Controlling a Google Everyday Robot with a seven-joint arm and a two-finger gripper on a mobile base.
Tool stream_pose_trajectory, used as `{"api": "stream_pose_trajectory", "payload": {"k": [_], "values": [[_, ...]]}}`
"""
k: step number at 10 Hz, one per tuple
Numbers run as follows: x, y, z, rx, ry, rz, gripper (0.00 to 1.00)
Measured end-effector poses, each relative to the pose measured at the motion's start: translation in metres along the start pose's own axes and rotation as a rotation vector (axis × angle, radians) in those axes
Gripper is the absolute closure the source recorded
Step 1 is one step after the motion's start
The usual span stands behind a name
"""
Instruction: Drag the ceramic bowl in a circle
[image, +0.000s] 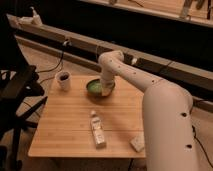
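The ceramic bowl (97, 88), bright green inside and dark outside, sits on the wooden table (70, 117) near its far edge, about midway across. My gripper (106, 89) reaches down into the bowl at its right side, at the end of the white arm (150, 95) that comes in from the right. The arm's wrist hides the bowl's right rim.
A small white mug (63, 80) with dark contents stands at the table's far left. A white bottle (97, 130) lies near the front middle. A pale sponge-like block (137, 143) lies at the front right. A black office chair (15, 95) stands left of the table.
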Motion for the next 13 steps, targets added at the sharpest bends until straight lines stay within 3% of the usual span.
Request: {"api": "stream_pose_trajectory", "payload": {"k": [7,9,13], "values": [[0.009,0.025,0.001,-0.034,0.005,0.003,0.73],[0.034,0.019,-0.001,-0.012,-0.003,0.002,0.73],[0.016,0.019,-0.002,-0.030,-0.005,0.011,0.73]]}}
